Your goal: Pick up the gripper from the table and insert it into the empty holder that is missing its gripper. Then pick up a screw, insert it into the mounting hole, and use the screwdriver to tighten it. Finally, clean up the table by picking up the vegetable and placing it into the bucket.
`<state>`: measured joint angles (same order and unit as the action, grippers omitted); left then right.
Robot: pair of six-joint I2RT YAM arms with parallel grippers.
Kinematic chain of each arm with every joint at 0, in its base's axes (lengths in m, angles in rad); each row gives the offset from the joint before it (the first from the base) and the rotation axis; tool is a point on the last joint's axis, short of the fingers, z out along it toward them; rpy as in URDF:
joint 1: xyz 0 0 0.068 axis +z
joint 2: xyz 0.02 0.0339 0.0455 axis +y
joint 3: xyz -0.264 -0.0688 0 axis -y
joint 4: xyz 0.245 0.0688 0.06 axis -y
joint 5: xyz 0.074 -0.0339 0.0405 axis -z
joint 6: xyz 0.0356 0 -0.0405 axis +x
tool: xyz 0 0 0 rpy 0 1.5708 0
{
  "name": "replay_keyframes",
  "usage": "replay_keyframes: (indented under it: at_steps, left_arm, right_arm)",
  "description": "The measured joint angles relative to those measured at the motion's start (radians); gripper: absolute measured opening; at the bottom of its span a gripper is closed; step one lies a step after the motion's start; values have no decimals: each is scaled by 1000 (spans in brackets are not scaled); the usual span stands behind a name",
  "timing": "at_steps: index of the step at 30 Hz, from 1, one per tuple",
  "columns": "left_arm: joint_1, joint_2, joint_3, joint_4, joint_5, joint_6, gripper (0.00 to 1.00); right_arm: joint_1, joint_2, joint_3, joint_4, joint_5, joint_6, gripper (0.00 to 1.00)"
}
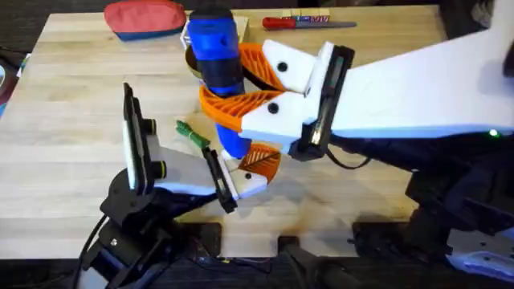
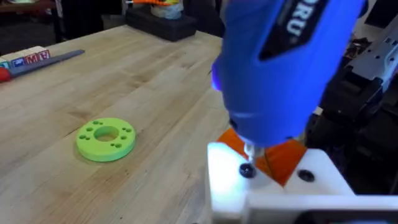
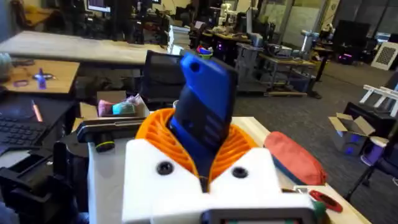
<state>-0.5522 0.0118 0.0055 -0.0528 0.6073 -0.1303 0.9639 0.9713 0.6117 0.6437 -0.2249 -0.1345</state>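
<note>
Looking down from overhead, we see the right hand (image 1: 241, 84) clenched around the screwdriver (image 1: 217, 48), its orange ribbed fingers (image 1: 241, 108) wrapped round the thick blue body and holding it upright over the middle of the desk (image 1: 72, 96). From the right wrist view the screwdriver (image 3: 202, 112) stands up between the two orange pads (image 3: 158, 130), squeezed on both sides. Down at the left wrist view the metal bit comes straight down out of the blue barrel (image 2: 280, 62) and sits on a dark screw (image 2: 247, 170) in the white holder (image 2: 273, 186), with the orange gripper (image 2: 280, 155) seated in that block just behind the screw. Overhead, the holder (image 1: 250, 186) and the gripper (image 1: 261, 160) lie at the tip of the left arm, directly under the screwdriver's lower end. The left hand is clenched. The vegetable (image 1: 193, 135) lies flat on the bare wood just to the left of the screwdriver, slim and green, apart from both arms. A green ring-shaped disc (image 2: 106, 138) with holes rests on the desk in the left wrist view, well apart from the holder. At the far edge a slim red-handled tool (image 1: 297, 22) lies on its side, and a red pouch (image 1: 144, 18) sits near the far left corner.
</note>
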Motion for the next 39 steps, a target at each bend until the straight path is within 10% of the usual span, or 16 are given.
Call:
replay_keyframes:
  at_steps: [39]
  left_arm:
    - [0,0,0,0,-1,0,5]
  right_arm:
    - [1,27,0,48,1,7,7]
